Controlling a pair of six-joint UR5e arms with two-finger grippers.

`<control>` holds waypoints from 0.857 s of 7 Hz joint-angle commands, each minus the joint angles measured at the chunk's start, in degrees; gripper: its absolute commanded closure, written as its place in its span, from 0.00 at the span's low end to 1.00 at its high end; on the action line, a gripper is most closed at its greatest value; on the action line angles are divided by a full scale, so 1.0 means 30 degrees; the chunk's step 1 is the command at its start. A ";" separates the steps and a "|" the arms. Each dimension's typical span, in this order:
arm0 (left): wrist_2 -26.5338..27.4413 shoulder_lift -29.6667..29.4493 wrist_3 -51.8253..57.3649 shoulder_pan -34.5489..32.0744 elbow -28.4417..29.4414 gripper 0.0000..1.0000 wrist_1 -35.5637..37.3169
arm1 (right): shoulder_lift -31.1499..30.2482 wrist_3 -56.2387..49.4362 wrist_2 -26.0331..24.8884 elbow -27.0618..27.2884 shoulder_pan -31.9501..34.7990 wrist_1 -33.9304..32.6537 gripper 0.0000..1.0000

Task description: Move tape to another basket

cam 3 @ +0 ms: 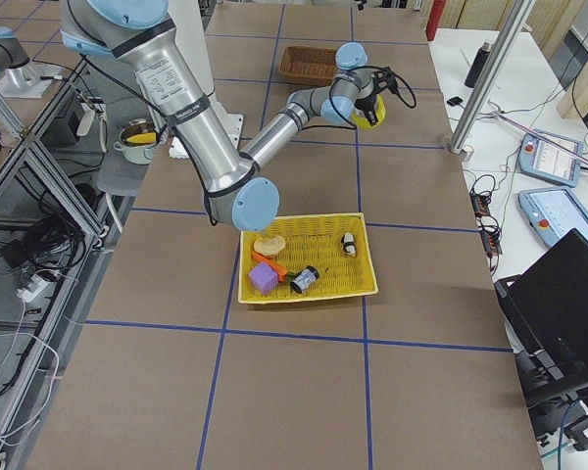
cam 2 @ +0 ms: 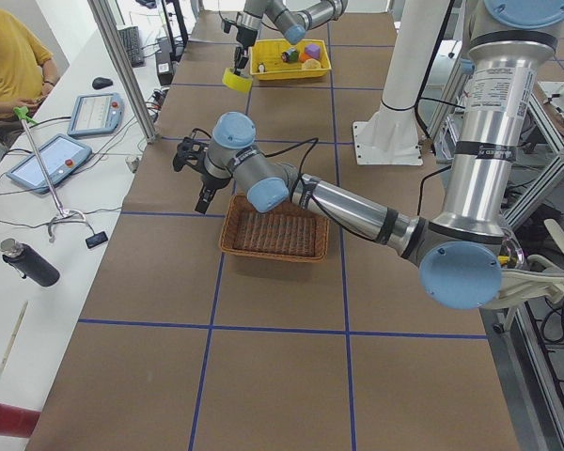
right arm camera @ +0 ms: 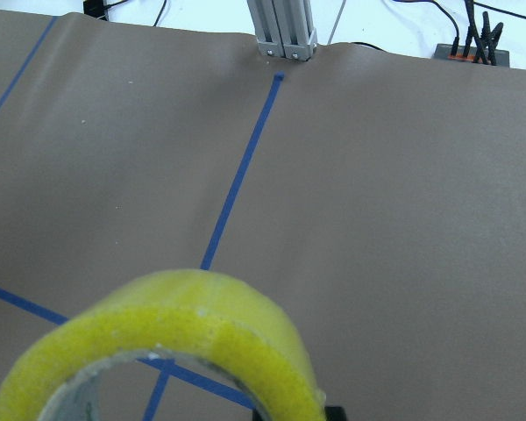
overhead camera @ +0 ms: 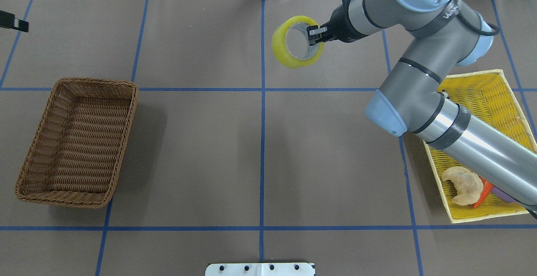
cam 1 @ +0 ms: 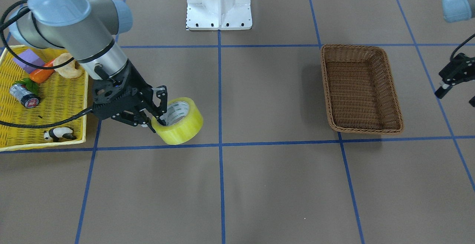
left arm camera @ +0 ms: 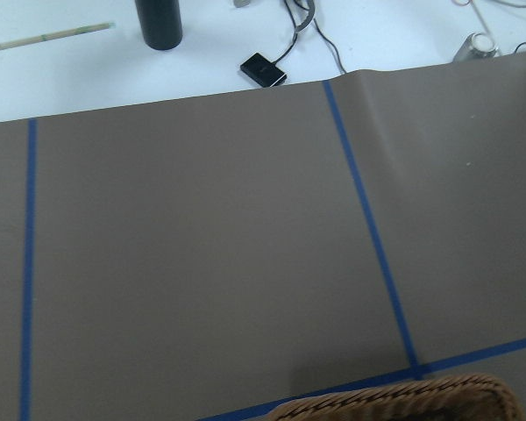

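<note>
You have the right gripper (cam 1: 159, 117) clamped on the wall of the tape (cam 1: 183, 123), one finger inside the core. It holds the roll off the table beside the yellow tray (cam 1: 59, 99), well apart from the wicker basket (cam 1: 326, 88). The left gripper (cam 1: 457, 96) hangs near that basket with its fingers apart.

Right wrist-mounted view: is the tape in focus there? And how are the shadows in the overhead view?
Right wrist-mounted view: the tape fills the lower edge, cropped and a little soft; the table behind looks sharper. Overhead exterior view: light is even, and the basket throws only a soft, diffuse shadow toward that view's right.
</note>
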 commanded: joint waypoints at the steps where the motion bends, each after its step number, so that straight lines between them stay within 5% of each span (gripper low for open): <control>1: 0.0412 -0.0265 -0.0731 0.2694 -0.0227 0.01 -0.4181 | 0.1037 0.1700 -0.3335 -0.0045 -0.2037 0.0441 1.00; 2: 0.0412 -0.0613 -0.2500 0.3752 -0.0197 0.02 -0.5545 | 0.1012 0.2490 -0.4222 -0.0422 -0.2799 0.2273 1.00; 6: 0.0353 -0.4356 -0.5168 0.6069 -0.0170 0.02 -0.6407 | 0.1390 0.2820 -0.6571 -0.0514 -0.4620 0.3785 1.00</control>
